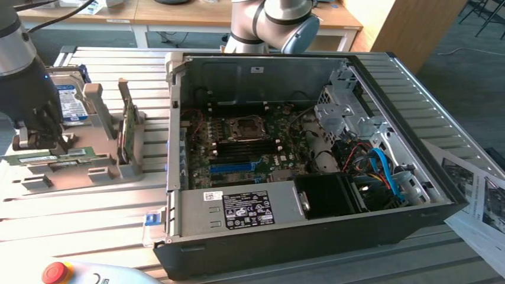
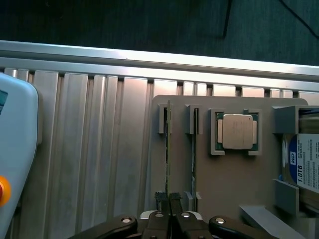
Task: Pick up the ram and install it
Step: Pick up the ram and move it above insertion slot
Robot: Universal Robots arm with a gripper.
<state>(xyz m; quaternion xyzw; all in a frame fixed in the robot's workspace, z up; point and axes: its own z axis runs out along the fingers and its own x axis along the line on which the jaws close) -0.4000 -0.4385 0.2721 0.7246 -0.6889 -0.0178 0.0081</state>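
Claw [image 2: 169,199]: nearly fully closed; I read it as pinched on the top edge of the ram [image 2: 168,149].
Ram: held on edge by the claw above the grey holder tray [image 2: 234,179], at the exterior view's left of the computer case [image 1: 261,77].
Progress: grip looks made; ram lifted clear, I judge. Carrying and seating it on the motherboard [image 1: 245,148] remain.
Table [image 1: 94,219]: ribbed aluminium, carrying tray and open case.
Room: wooden desks [image 1: 181,15] far behind, dark floor.
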